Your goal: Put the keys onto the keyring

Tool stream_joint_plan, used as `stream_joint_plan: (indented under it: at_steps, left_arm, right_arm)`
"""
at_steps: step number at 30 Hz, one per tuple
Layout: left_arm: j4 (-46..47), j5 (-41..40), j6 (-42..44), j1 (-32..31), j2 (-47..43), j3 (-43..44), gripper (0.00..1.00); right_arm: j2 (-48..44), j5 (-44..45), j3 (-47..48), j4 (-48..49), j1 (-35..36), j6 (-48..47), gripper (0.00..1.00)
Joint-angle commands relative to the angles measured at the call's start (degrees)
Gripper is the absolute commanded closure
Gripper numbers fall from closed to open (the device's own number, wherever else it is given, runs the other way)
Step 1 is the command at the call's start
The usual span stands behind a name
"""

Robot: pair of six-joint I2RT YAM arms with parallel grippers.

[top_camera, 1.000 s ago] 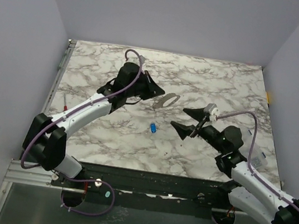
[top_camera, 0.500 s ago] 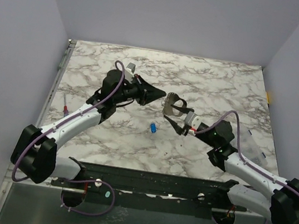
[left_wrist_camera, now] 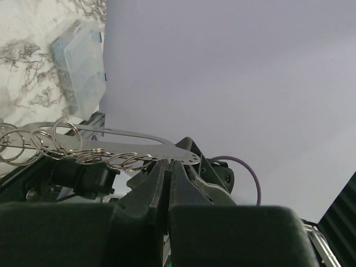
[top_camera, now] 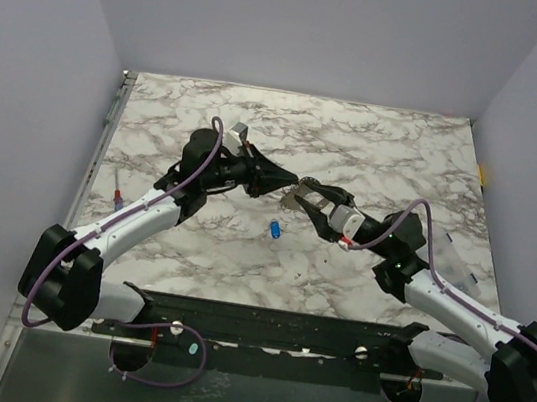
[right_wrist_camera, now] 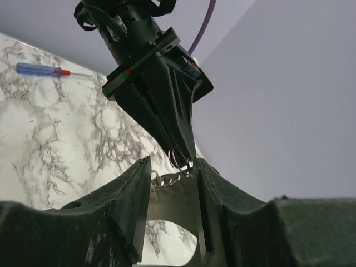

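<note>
Robot lab: marble table (top_camera: 397, 150), blank walls (top_camera: 305, 25)

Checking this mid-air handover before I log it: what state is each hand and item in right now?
left hand: shut on the keyring.
right hand: jaws either side of the keyring's other end; grip unclear.
keyring: lifted off the table, between both hands, rings hanging from it.
blue-headed key: lying loose on the marble, not on the ring.
screwdriver: lying flat near the left edge, untouched.
</note>
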Motion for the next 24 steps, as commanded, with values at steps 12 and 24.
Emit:
stream_joint_plan:
  at_steps: [12, 24]
  left_arm:
    - [1.1, 4.9, -3.4, 0.3, -2.4, -0.7, 1.00]
    - [0.6, 6.1, -3.8, 0.2, -4.9, -2.1, 1.00]
  right_arm:
    - [1.3, 2.6, 3.5, -7.3, 3.4, -9.8, 0.65]
    - [2.8, 9.1, 3.9, -8.1, 6.0, -16.3, 0.79]
